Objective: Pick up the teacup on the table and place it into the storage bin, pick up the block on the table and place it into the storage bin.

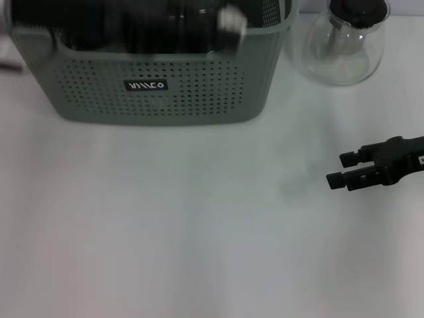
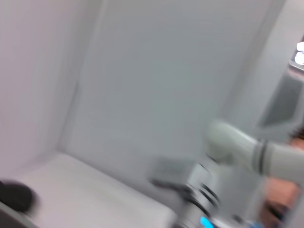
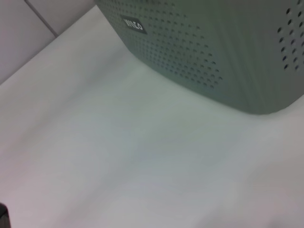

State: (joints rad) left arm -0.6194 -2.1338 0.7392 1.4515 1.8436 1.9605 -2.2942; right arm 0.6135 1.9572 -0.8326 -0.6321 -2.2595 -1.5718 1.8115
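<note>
The storage bin stands at the back of the table, grey-green with perforated walls and a black label; the right wrist view shows its wall close by. My left arm is a dark blurred mass over the bin's opening, and its fingers cannot be made out. My right gripper hovers low over the table's right side, well in front of the bin, open with nothing between its fingers. Neither the teacup nor the block shows in any view.
A clear glass teapot with a black lid stands right of the bin at the back. White table top stretches in front of the bin. The left wrist view shows pale walls and a grey arm segment.
</note>
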